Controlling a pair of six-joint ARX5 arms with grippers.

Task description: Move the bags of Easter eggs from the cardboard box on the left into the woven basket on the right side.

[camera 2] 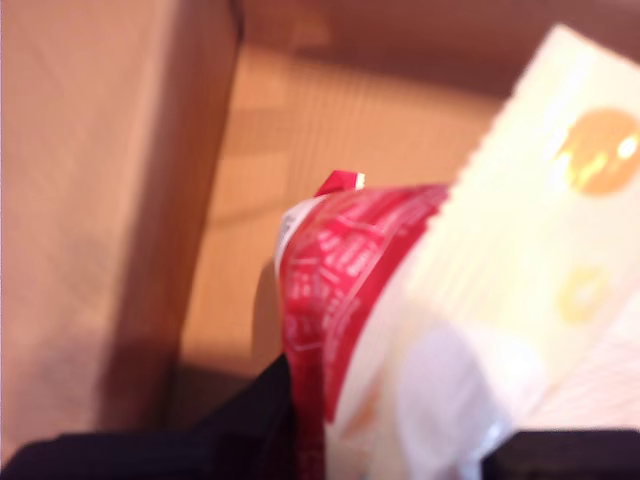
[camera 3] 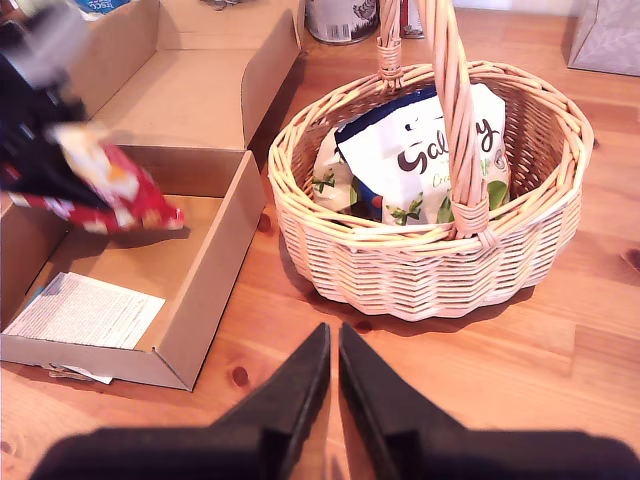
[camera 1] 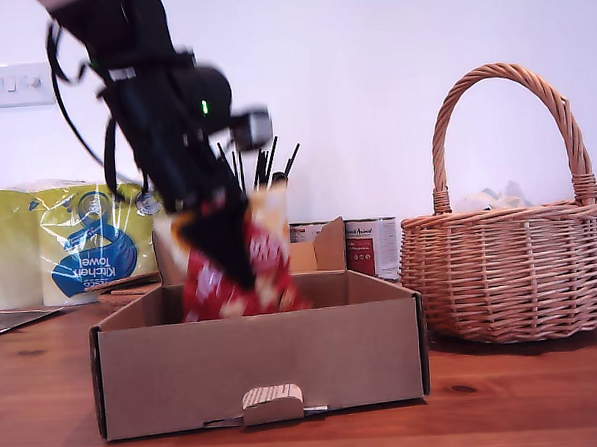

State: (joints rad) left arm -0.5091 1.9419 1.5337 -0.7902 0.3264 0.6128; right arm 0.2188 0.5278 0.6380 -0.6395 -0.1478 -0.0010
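My first gripper (camera 1: pixel 223 249) is shut on the orange-white and red Maltesers bag (camera 1: pixel 243 276), which hangs just above the floor of the cardboard box (camera 1: pixel 256 366). The first wrist view shows the bag (camera 2: pixel 350 290) between the dark fingers (camera 2: pixel 250 430), over the box floor (camera 2: pixel 260 200). The woven basket (camera 1: pixel 511 262) stands at the exterior view's right. In it lies the white Galaxy bag (camera 3: pixel 420 150), with a dark blue bag edge (camera 3: pixel 362 190) under it. My second gripper (camera 3: pixel 333 345) is shut and empty, over the table in front of the basket (camera 3: pixel 420 270).
A printed paper sheet (camera 3: pixel 85 310) lies on the box floor. Behind the box stand a yellow-green kitchen towel pack (camera 1: pixel 79 245), a black pen holder (camera 1: pixel 260 165) and tins (camera 1: pixel 370 245). The basket's tall handle (camera 1: pixel 501 83) arches over its opening.
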